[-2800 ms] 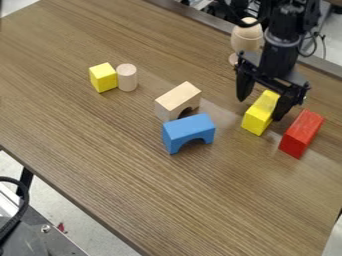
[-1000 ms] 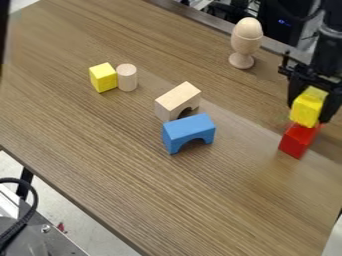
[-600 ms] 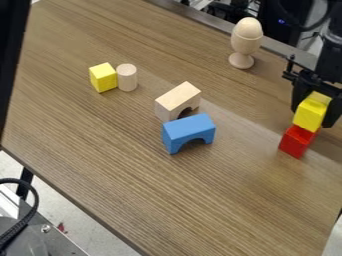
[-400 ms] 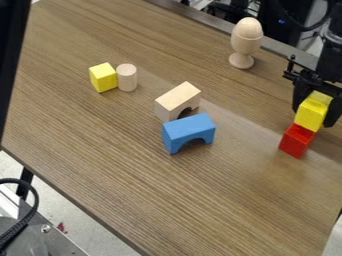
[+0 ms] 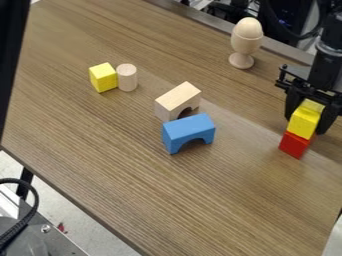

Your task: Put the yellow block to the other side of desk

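- Gripper (image 5: 305, 125): closed around the yellow block (image 5: 304, 122), at the right of the view.
- Yellow block: lying flat between the fingers, overlapping the red block (image 5: 294, 145) from view; contact or clearance, impossible to tell.
- Latest change: since a moment ago, a slight shift left and down in view, with more of the red block hidden.
- Bearing on task: grip apparently secure, crossing of the desk (image 5: 127, 150) probably finished, release likely on top of the red block.

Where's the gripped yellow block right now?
The yellow block is at the camera view's right, in the gripper, with the red block just below it in the picture.
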You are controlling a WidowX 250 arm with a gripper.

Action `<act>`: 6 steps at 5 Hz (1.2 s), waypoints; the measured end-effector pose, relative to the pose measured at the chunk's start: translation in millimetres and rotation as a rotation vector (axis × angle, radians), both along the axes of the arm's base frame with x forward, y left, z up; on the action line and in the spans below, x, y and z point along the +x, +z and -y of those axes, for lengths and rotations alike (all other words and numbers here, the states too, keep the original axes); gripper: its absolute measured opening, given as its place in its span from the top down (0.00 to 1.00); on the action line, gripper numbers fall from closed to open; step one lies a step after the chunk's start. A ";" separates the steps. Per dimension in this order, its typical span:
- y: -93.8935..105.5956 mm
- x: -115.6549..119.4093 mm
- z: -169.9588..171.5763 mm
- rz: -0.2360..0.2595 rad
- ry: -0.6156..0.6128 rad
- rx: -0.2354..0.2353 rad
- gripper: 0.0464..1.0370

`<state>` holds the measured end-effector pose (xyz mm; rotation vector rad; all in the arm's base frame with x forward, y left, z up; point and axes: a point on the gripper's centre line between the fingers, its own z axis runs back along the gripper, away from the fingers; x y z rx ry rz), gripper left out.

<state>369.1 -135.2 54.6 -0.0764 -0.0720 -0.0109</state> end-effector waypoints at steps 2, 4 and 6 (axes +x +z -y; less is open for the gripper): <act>0.0 0.7 -1.4 0.013 0.001 0.002 0.41; -0.9 -0.3 -0.2 0.007 0.018 -0.004 0.03; 42.9 2.8 -5.5 0.082 0.042 -0.076 0.04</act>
